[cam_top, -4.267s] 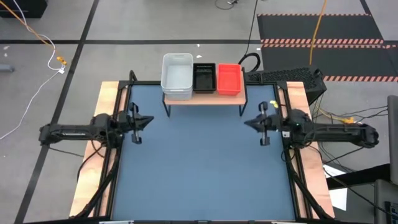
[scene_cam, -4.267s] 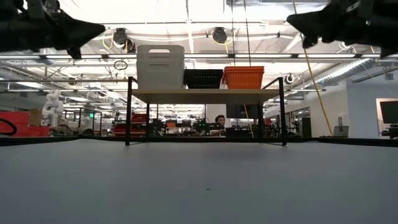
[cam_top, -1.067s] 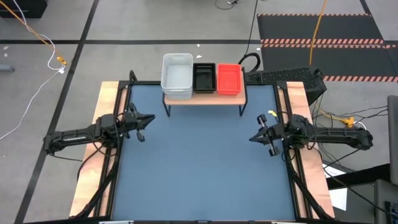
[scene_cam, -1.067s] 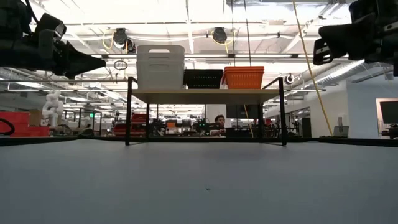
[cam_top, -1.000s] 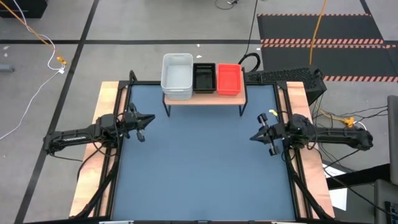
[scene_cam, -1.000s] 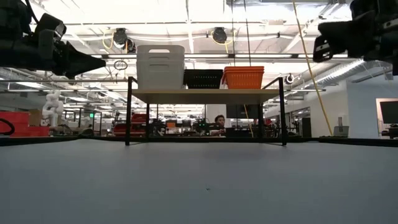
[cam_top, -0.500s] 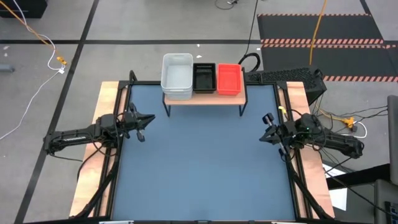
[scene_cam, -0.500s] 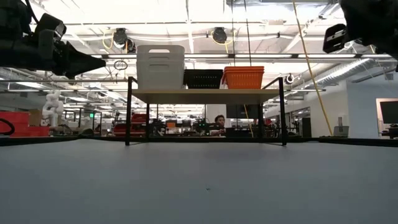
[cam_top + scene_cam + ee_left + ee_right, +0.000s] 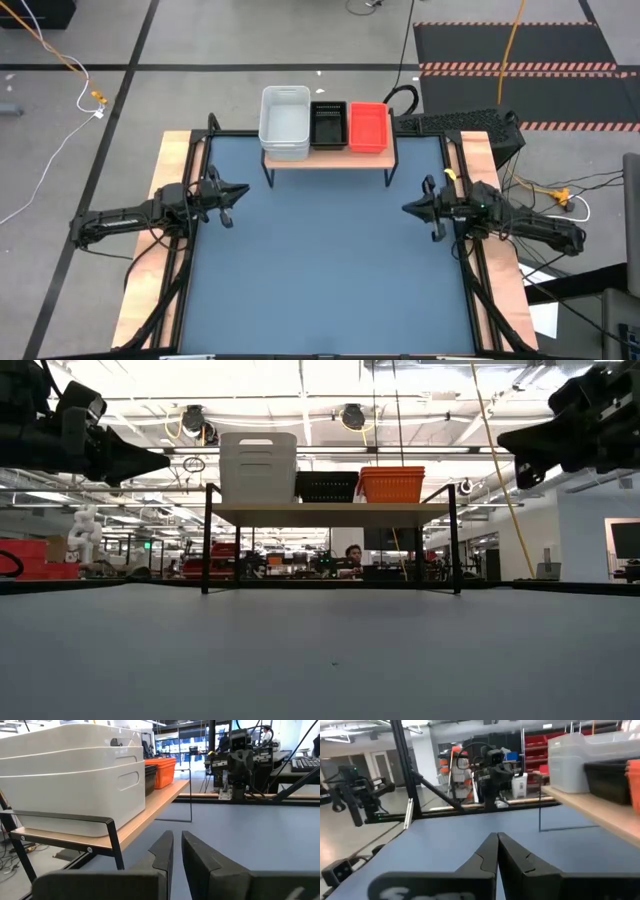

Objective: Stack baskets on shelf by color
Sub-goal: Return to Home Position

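Observation:
The shelf (image 9: 325, 159), a light-wood board on thin black legs, stands at the middle of the table's far edge. On it, side by side, rest the white baskets (image 9: 284, 122), the black baskets (image 9: 328, 124) and the red baskets (image 9: 368, 127); in the low view the white stack (image 9: 258, 467) is the tallest. My left gripper (image 9: 241, 190) hovers by the table's left edge, pointing level toward the middle, slightly open and empty. My right gripper (image 9: 407, 208) hovers by the right edge, pointing level toward the middle, shut on nothing.
The blue tabletop (image 9: 320, 270) spreads between the two arms. Light wooden side rails (image 9: 170, 160) run along both table edges. A black speckled object and cables (image 9: 450, 122) lie beyond the far right corner. A person (image 9: 352, 554) shows in the room behind the shelf.
My right gripper has rolled and swung at the wrist: its tip drew back toward the table's right edge, then came out again a little farther from the far edge, now pointing level. It has stayed shut. The baskets have not moved.

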